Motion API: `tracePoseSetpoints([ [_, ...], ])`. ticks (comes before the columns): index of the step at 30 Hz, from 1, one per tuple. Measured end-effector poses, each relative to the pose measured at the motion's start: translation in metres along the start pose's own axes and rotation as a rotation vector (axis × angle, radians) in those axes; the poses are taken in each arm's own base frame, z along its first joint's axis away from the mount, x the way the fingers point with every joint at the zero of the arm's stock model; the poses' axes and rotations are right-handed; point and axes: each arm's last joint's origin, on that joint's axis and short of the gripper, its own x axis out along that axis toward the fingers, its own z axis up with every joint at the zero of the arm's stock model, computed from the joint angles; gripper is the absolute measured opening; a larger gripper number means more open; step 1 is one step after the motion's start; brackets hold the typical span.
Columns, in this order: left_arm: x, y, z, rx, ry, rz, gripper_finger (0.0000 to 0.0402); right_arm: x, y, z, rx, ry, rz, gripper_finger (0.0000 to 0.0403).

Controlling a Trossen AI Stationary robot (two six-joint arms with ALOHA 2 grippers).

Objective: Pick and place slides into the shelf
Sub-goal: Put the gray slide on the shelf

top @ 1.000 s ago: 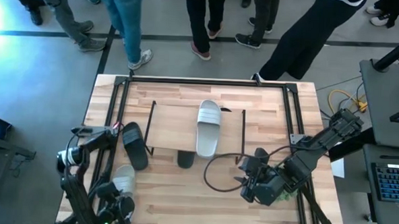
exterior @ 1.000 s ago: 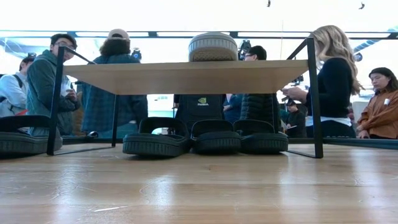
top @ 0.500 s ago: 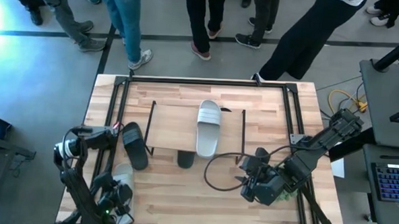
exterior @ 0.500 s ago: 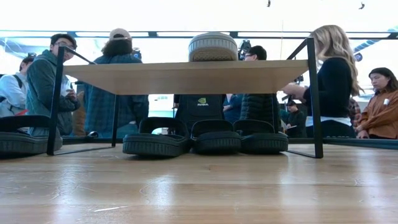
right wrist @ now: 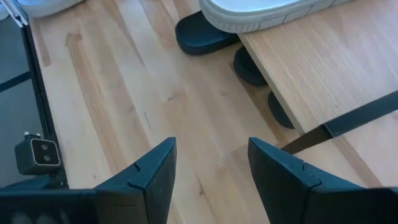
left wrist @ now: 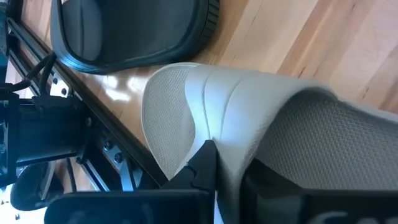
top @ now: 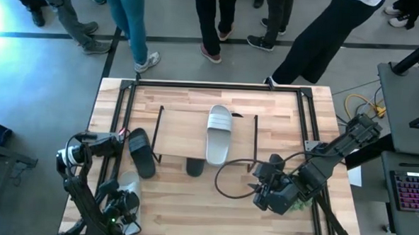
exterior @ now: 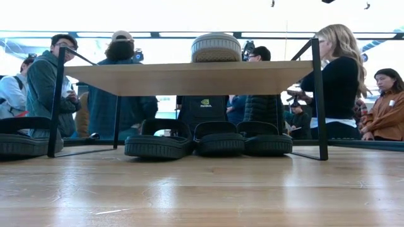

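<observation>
High view, placed: pale grey-white slide (top: 219,134) rests on your light-wood shelf (top: 177,134); black slides (exterior: 218,139) sit beneath.
Remaining: black slide (top: 141,153) beside the shelf.
Left gripper (top: 123,207): clenched on second pale ribbed slide (left wrist: 249,124).
Right gripper (right wrist: 208,168): released, waiting.

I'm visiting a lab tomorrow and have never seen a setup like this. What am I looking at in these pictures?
Two dark robot arms work at a wooden table, tidying slides onto a small shelf. One picture looks straight down, one looks level across the tabletop, and two come from cameras on the arms' wrists. A pale slide lies on the shelf's top board; three black slides sit underneath, and another black slide lies beside the shelf. At the table's near left corner, the left gripper is shut on a second pale slide. The right gripper waits open. People stand behind the table.
</observation>
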Motion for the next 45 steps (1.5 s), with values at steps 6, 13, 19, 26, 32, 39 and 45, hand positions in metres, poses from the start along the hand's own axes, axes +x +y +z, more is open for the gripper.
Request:
tracePoseSetpoints([
  [6, -0.032, -0.007, 0.006, 0.081, 0.011, -0.13, 0.0002, -0.012, -0.007, 0.005, 0.027, -0.018, 0.03, 0.0191],
  [13, -0.109, 0.01, 0.031, 0.102, -0.101, -0.337, 0.0001, -0.034, -0.02, 0.013, 0.07, -0.08, 0.07, 0.0191],
  [19, -0.133, 0.03, 0.086, 0.048, -0.372, -0.393, 0.0, -0.049, -0.032, 0.019, 0.093, -0.165, 0.068, 0.0191],
  [26, -0.108, 0.045, 0.171, 0.153, -0.535, -0.135, 0.0, -0.052, -0.035, 0.021, 0.083, -0.192, 0.057, 0.0191],
  [32, -0.088, 0.071, 0.226, 0.161, -0.612, 0.095, 0.0, -0.051, -0.036, 0.019, 0.078, -0.184, 0.042, 0.0191],
  [39, -0.073, 0.105, 0.259, 0.239, -0.589, 0.264, 0.0, -0.052, -0.036, 0.019, 0.076, -0.184, 0.045, 0.0185],
  [45, -0.036, 0.135, 0.287, 0.18, -0.461, 0.362, 0.0, -0.051, -0.038, 0.018, 0.055, -0.171, 0.021, 0.0175],
])
